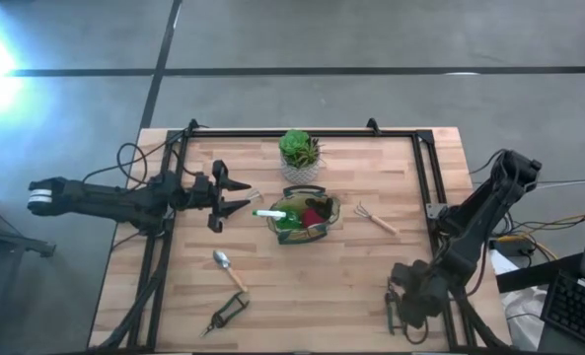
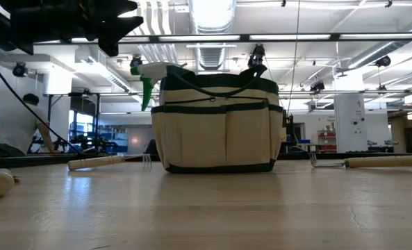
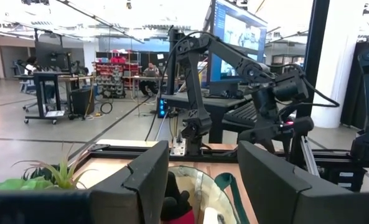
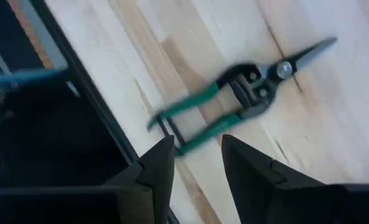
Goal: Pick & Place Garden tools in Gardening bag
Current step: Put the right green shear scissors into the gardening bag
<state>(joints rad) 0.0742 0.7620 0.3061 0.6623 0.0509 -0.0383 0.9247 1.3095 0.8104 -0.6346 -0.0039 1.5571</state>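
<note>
The tan gardening bag [image 1: 304,217] with dark green trim stands mid-table, also in the low view [image 2: 218,125]. A green-and-white tool [image 1: 269,213] sticks out of its left side and a red-and-black item [image 1: 314,214] lies inside. My left gripper [image 1: 241,196] is open and empty, raised just left of the bag. My right gripper [image 4: 196,155] is open and empty at the near right, over the handle ends of a green-handled pruner [image 4: 246,87] lying flat. A rake fork [image 1: 376,219], a trowel [image 1: 230,268] and a second pruner [image 1: 226,316] lie on the table.
A green plant in a white pot [image 1: 300,156] stands just behind the bag. A black frame [image 1: 425,177] runs along the table's far, left and right sides. In the low view another wooden-handled tool [image 2: 105,162] lies left of the bag.
</note>
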